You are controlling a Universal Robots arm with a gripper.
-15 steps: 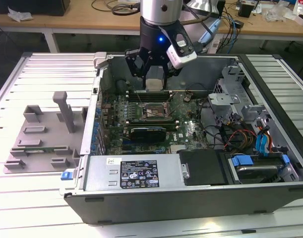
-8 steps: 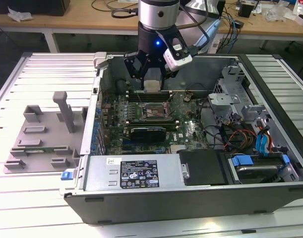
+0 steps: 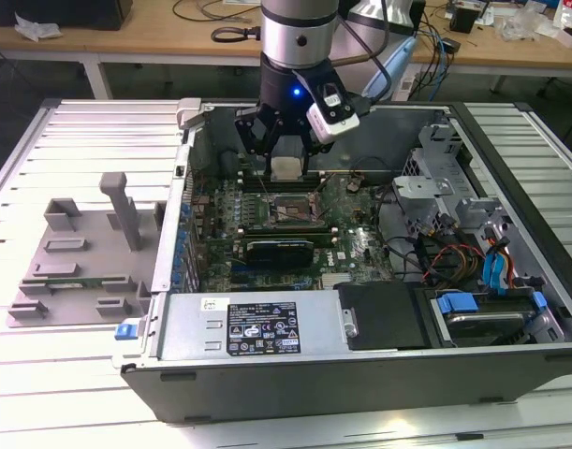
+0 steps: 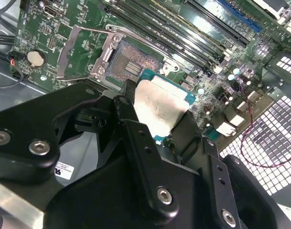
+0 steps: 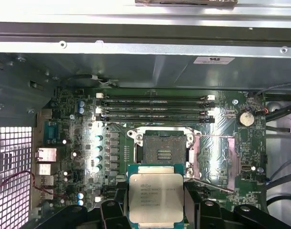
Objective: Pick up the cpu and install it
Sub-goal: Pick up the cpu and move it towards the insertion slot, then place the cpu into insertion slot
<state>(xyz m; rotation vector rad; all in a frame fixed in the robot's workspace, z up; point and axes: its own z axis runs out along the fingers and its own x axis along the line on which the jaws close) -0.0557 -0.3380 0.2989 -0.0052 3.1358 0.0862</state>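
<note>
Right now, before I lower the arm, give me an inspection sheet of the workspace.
Surface: slatted metal table, open computer case lying on it.
Job's things: cpu held off the board, not seated; socket empty, its bracket swung open.
Clutter: grey tray on the exterior view's left, outside the case.
Grippers: gripper shut on the cpu, fingers on two opposite edges.
Cables: red and blue cables inside the case, exterior view's right, apart from the socket.
Surroundings: workbench behind the table.
</note>
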